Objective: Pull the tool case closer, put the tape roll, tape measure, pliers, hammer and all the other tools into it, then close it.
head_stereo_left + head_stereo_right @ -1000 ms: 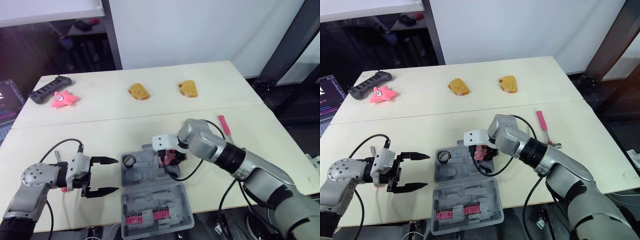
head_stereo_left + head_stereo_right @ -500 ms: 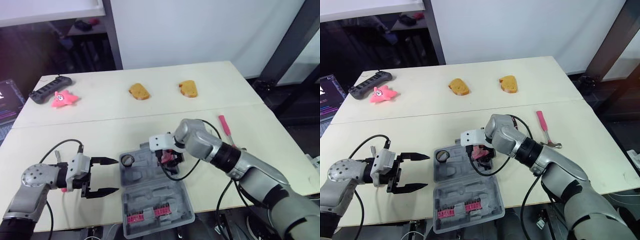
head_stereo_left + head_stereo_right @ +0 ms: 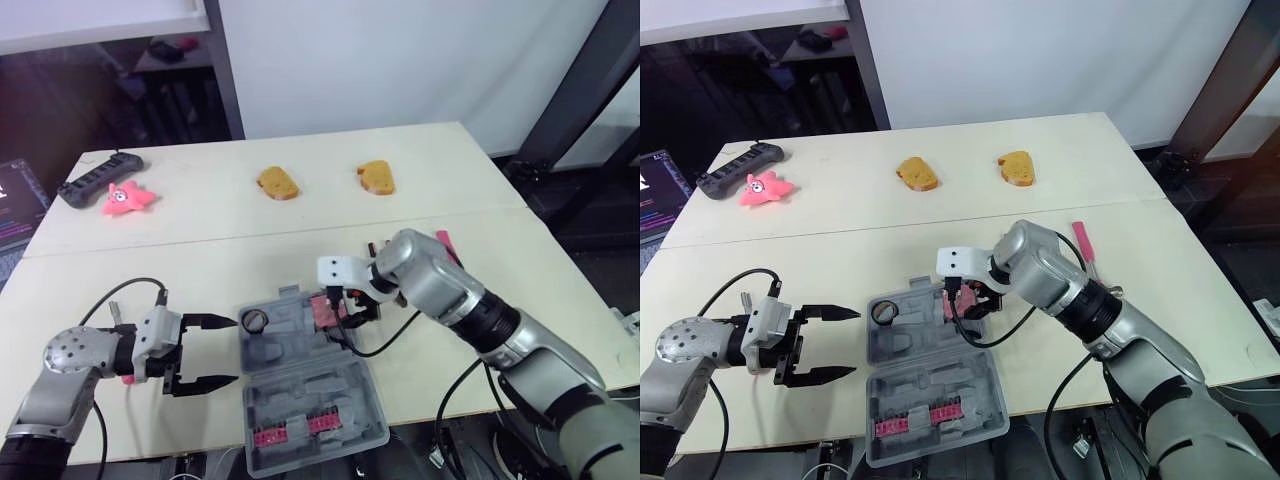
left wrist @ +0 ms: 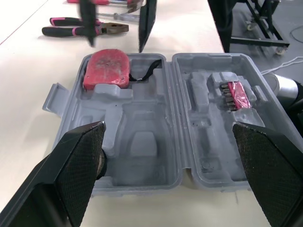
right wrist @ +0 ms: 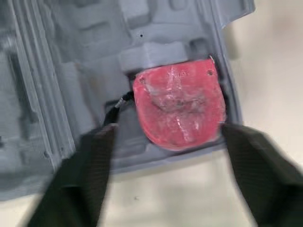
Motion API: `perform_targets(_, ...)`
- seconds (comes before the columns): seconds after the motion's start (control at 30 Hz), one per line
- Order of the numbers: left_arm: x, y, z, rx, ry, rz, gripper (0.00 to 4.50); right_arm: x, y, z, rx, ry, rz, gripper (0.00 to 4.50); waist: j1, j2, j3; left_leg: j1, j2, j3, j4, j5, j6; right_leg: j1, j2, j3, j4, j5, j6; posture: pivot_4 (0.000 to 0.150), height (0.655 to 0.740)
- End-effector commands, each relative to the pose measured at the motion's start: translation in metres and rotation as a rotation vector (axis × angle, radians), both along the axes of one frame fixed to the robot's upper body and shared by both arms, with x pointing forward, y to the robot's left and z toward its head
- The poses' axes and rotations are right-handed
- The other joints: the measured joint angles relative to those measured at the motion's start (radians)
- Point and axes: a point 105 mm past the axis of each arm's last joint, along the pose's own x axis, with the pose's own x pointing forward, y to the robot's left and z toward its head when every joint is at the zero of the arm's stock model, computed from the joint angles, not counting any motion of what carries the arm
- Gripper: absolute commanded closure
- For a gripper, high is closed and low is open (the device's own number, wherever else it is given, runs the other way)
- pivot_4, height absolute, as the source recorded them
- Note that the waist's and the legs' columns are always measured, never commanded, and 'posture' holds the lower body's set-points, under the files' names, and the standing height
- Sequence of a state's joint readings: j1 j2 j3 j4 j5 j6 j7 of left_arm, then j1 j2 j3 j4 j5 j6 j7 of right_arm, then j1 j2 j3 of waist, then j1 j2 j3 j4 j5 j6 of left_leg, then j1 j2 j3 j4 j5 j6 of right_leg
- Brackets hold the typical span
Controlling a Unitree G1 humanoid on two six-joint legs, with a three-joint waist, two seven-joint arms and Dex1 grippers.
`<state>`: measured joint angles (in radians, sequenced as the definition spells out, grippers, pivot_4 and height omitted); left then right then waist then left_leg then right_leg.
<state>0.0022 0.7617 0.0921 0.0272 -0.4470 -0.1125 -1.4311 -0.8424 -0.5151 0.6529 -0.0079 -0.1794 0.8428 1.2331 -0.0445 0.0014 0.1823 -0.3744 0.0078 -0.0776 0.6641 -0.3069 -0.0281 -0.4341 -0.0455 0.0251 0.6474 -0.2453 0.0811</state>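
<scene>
As the packing job goes on, the open grey case point(image 3: 300, 385) lies near the front edge of the tabletop point(image 3: 200, 260), with the red tape measure point(image 5: 179, 106) in a corner pocket of its far half and the tape roll point(image 3: 257, 321) in the opposite corner of that half. The right claw point(image 5: 168, 137) hangs above the tape measure, open, with one black finger to each side and neither gripping it. The left claw point(image 3: 232, 350) waits just beside the case's left edge, also spread and empty. The pliers point(image 4: 85, 30) and the pink-handled hammer point(image 3: 447, 248) lie on the tabletop beyond the case, not yet packed. The step in hand appears to be taking hold of the tape measure. Doing it well likely means lowering the right claw over it and closing its fingers carefully so they do not catch the black wrist strap or tip the tape measure out of its pocket. Whether the tape measure sits fully down cannot be told, and a proud edge could stop the lid closing. The left claw is well placed to steady the case if it slides.
</scene>
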Motion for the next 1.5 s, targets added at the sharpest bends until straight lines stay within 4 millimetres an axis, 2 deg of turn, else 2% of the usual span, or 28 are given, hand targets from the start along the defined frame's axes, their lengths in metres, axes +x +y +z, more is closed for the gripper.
perform_targets(0.03,0.001,0.0,0.006,-0.001,-0.025,-0.003,0.0,0.003,0.01,0.017,0.118,-0.105,0.042,2.84,0.0,0.0,0.0,0.0,0.0,0.0,0.0,0.0,0.0,0.0,0.0,0.0,0.0,0.0,0.0,0.15,0.74)
perform_targets(0.2,0.0,0.0,0.007,-0.001,-0.026,0.0,0.0,-0.007,0.005,0.015,0.285,-0.107,0.065,2.84,0.002,0.0,0.0,0.0,0.0,0.0,0.0,0.0,0.0,0.0,0.0,0.0,0.0,0.0,0.0,0.15,0.74)
perform_targets(0.3,0.0,0.0,0.007,-0.001,-0.027,0.002,0.0,-0.01,0.0,0.01,0.323,-0.081,0.066,2.84,0.002,0.0,0.0,0.0,0.0,0.0,0.0,0.0,0.0,0.001,-0.001,0.0,0.0,0.0,0.0,0.15,0.74)
perform_targets(0.47,-0.001,0.0,0.006,-0.001,-0.027,0.001,0.0,0.006,-0.001,0.007,0.402,-0.111,-0.002,2.84,-0.001,0.0,0.0,0.001,0.001,0.0,0.0,0.0,0.0,0.001,0.001,0.0,0.0,0.0,0.0,0.15,0.74)
perform_targets(0.57,0.0,0.0,0.007,-0.001,-0.029,0.002,0.0,0.009,0.001,0.008,0.437,-0.109,0.0,2.84,0.001,0.0,0.0,0.001,0.0,0.0,0.0,0.0,0.0,0.001,0.0,0.0,0.0,0.0,0.0,0.15,0.74)
perform_targets(0.73,0.0,0.0,0.007,-0.001,-0.031,0.003,0.0,0.013,-0.006,-0.018,0.392,-0.046,-0.042,2.84,0.002,0.0,0.0,0.001,0.0,0.0,0.0,0.0,0.0,0.001,0.0,0.0,0.0,0.0,0.0,0.15,0.74)
perform_targets(1.0,0.0,0.0,0.007,-0.002,-0.031,0.007,0.0,0.013,-0.036,-0.077,0.188,0.121,-0.208,2.84,0.001,0.0,-0.001,0.004,0.0,0.0,0.0,0.0,0.0,0.005,0.0,0.0,-0.001,0.0,0.0,0.15,0.74)
perform_targets(1.13,0.0,0.001,0.008,-0.001,-0.033,0.009,0.0,0.011,-0.042,-0.088,0.14,0.173,-0.248,2.84,0.004,-0.003,-0.005,0.007,0.0,0.0,0.0,0.0,0.0,0.009,0.0,0.0,-0.001,0.0,0.0,0.15,0.74)
perform_targets(1.27,0.0,0.002,0.008,0.002,-0.035,0.011,0.0,0.004,-0.051,-0.108,0.054,0.227,-0.283,2.84,0.004,-0.008,-0.011,0.012,0.0,0.0,-0.001,0.0,0.0,0.013,0.0,0.0,-0.002,0.0,0.0,0.15,0.74)
perform_targets(1.37,0.0,0.001,0.008,0.002,-0.034,0.012,0.0,0.005,-0.039,-0.1,0.108,0.213,-0.251,2.84,0.003,-0.008,-0.016,0.024,0.0,-0.001,-0.004,-0.001,0.002,0.025,0.0,0.0,-0.005,-0.004,-0.004,0.15,0.74)
perform_targets(1.5,0.0,0.001,0.008,-0.001,-0.037,0.017,0.0,0.011,-0.006,-0.053,0.339,0.11,-0.13,2.84,0.002,-0.009,-0.017,0.025,0.0,-0.001,-0.006,-0.001,0.002,0.027,0.001,-0.001,-0.007,-0.005,-0.004,0.15,0.74)
